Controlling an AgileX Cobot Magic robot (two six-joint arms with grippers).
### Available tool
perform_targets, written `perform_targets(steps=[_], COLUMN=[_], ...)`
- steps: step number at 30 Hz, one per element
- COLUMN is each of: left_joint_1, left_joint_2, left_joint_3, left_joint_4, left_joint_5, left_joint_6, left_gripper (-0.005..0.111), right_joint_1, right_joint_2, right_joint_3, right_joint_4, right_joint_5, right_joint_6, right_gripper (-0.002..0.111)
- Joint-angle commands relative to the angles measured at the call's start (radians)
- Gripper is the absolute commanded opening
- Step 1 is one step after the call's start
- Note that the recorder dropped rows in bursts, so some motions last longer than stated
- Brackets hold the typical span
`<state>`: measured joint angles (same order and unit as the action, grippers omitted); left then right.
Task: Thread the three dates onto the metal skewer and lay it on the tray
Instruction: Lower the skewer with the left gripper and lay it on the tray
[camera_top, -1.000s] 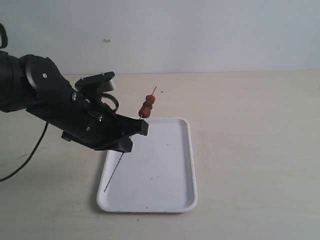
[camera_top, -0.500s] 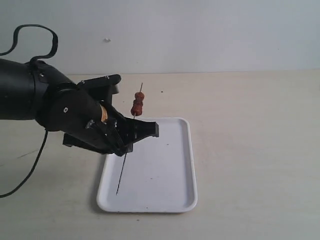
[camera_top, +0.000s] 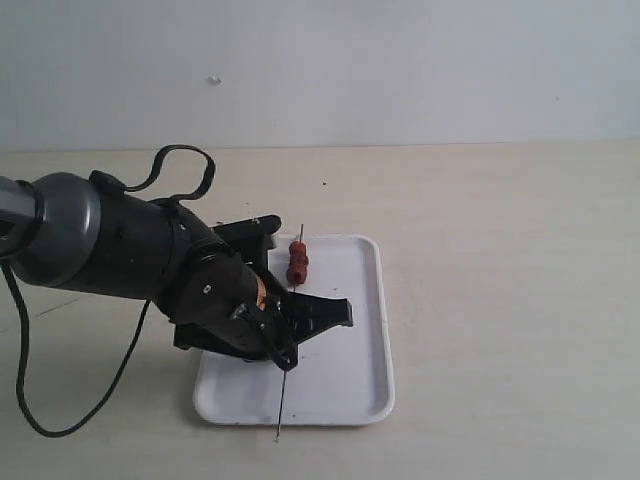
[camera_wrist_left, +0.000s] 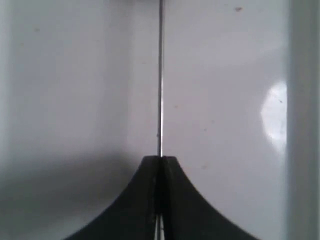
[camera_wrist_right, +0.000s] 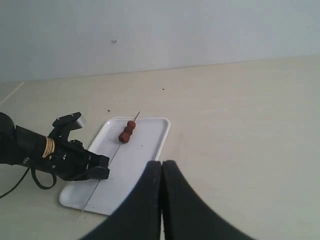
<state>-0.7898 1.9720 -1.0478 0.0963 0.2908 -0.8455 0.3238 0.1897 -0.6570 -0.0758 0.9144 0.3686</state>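
The bench (camera_top: 500, 300) is a pale beige, matte surface that meets a white wall (camera_top: 420, 70) along its far edge. A white rectangular tray (camera_top: 350, 385) with rounded corners and a low rim lies flat on it, left of the middle and close to the front edge, its long sides running front to back. A small dark speck (camera_top: 323, 183) sits near the far edge. A black cable (camera_top: 20, 370) loops over the front left part; whether it rests on the surface cannot be told.
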Motion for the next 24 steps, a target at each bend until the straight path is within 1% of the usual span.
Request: perform_targets(steps=[1,2,4,9,11,13,22,24], left_joint_1=[-0.005,-0.005,-0.005,-0.005,-0.005,-0.005,-0.005,-0.005], left_joint_2=[-0.001,-0.001,-0.001,-0.001,-0.001,-0.001,-0.034,-0.038], left_joint_3=[-0.013,-0.013,-0.013,-0.013,-0.013,-0.013,-0.013,-0.013], left_joint_4=[0.006,0.006,0.006,0.006,0.006,0.006,0.006,0.006], left_joint_5=[-0.007,-0.003,0.011,0.029,0.029,0.032,0.083,0.083], left_joint_6=[0.006,0.006,0.006,0.006,0.006,0.008,0.019,0.019], left_gripper=[0.000,0.001,0.007,0.039,0.046,0.048,0.048,0.054], right_joint_1=[0.001,0.001,0.001,0.001,0.001,0.001,0.001,0.001], right_joint_2=[-0.007,-0.007,-0.007,-0.007,-0.007,-0.007,-0.007,-0.007], right_joint_3=[0.002,0.002,0.002,0.002,0.002,0.002,0.002,0.002], right_joint_4=[-0.001,-0.001,-0.001,-0.001,-0.001,-0.001,-0.004,-0.005], right_joint_5=[-0.003,-0.003,-0.003,-0.003,-0.003,-0.003,-0.003,-0.003], right_joint_6=[-0.010,-0.010,-0.010,-0.010,-0.010,-0.010,-0.010,-0.010], right_gripper=[0.000,0.000,0.000,0.000,0.000,0.000,0.000,0.000])
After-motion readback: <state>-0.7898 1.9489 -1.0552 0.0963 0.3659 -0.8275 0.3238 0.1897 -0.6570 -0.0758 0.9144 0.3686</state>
